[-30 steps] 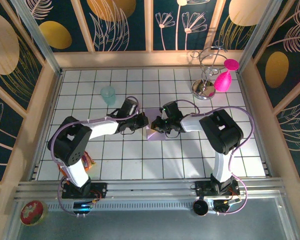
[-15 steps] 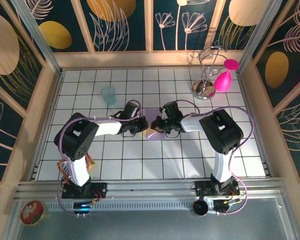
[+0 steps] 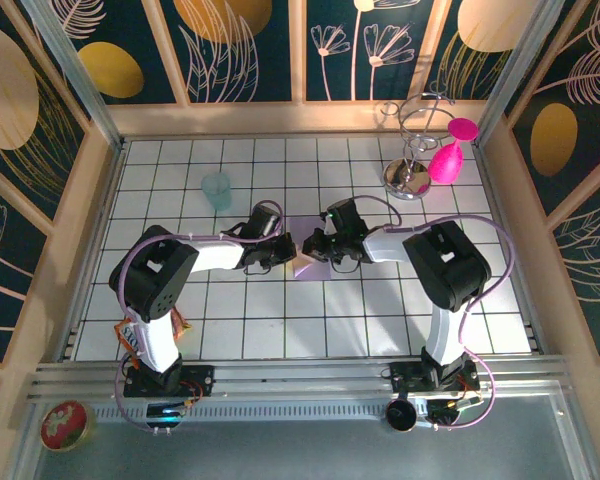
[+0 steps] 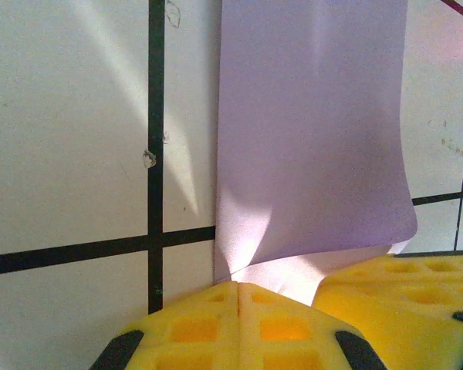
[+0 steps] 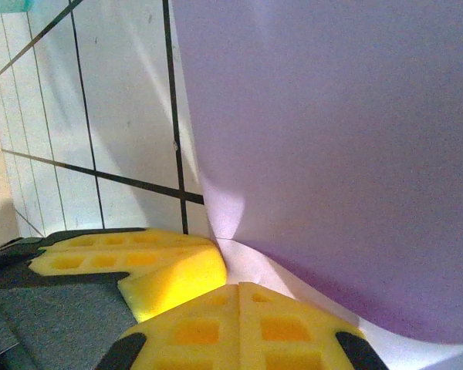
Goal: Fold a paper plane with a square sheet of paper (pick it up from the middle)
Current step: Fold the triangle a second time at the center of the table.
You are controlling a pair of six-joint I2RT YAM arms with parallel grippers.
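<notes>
Clamping 1 square sheet of paper (image 4: 309,139), seemingly its edges, left hand (image 4: 238,288), right hand (image 5: 239,288)

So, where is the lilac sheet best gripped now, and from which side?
Probably by the curled-up edge of the square sheet of paper, coming in low along the table. The rest of it lies flat, so there is nothing else to pinch.

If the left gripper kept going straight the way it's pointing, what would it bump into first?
The square sheet of paper: the left gripper, shut, seems to pinch its edge right now. Just beyond sits the right gripper, though depth is unclear.
</notes>
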